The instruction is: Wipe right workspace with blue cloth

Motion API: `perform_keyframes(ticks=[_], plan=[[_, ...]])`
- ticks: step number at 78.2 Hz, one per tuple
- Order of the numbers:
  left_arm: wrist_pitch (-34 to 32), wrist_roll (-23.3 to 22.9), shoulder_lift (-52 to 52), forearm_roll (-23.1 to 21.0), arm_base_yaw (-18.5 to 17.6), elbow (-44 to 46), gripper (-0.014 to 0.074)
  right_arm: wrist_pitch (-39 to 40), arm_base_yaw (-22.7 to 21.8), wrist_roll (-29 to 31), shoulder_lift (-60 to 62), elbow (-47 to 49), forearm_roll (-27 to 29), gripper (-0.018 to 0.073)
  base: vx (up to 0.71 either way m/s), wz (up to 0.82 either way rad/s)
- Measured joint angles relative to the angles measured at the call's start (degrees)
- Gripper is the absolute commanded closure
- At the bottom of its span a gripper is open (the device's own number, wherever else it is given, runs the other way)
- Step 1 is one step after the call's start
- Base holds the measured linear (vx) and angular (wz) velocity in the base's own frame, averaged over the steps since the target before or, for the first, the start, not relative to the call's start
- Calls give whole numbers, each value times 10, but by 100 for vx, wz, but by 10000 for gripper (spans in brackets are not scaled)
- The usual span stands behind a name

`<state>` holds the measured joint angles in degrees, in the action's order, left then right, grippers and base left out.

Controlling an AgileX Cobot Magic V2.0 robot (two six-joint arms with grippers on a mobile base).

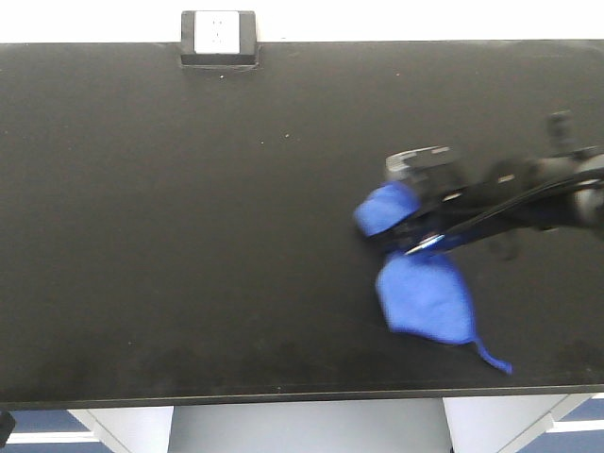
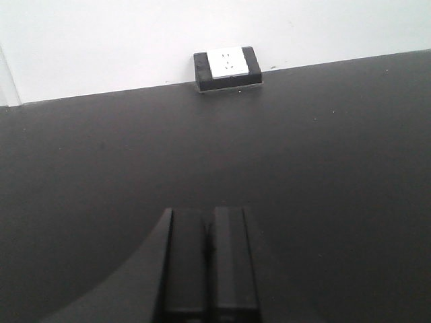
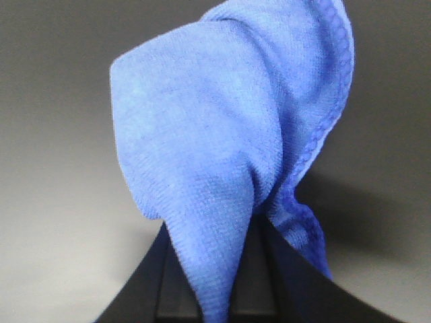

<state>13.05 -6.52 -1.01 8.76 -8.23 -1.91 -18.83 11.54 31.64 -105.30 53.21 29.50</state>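
the blue cloth (image 1: 425, 293) lies on the right half of the black table (image 1: 189, 236), bunched into two lobes: a smaller one up by the gripper and a wider one spread flat toward the near edge, with a thin tail of hem trailing off toward 5 o'clock. its long axis runs roughly from 11 o'clock to 5 o'clock in the front view. it looks like light, soft microfibre with a stitched border (the weave and the hem show clearly in the right wrist view), so it should drape, fold on itself and drag easily, with no stiffness to push against. a pinch through a gathered fold near its middle seems the best hold, since a corner grip would likely let the rest trail and roll up.

the right gripper (image 1: 415, 231) reaches in from 3 o'clock and is clamped on the cloth; in the right wrist view a fold of cloth (image 3: 229, 168) rises from between its fingers (image 3: 283, 269).

the left gripper (image 2: 207, 266) is over bare table, its fingers pressed together on nothing. a white socket box (image 1: 219, 38) sits at the far edge, at 12 o'clock, well apart from the cloth.
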Motion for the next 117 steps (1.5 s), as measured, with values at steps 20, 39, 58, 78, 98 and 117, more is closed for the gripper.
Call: perform_keyframes(ticks=[20,39,58,78,98,117], plan=[[0,0,0,0,0,0,603,15,-110,2,0,-3,-3,511,0,0],[0,0,0,0,0,0,603,12,-107,37,0,-3,-3,277,0,0],[0,0,0,0,0,0,603,-8,-107,43,3,-3,-3,-58,0,0],[0,0,0,0,0,0,603,-25,-106,43,114,-4,-4,-94,0,0],[0,0,0,0,0,0,603,-67,-106,34,356,-4,-5,215,0,0],[0,0,0,0,0,0,603,-139,-106,-24,544,-4,-9,570,0,0]])
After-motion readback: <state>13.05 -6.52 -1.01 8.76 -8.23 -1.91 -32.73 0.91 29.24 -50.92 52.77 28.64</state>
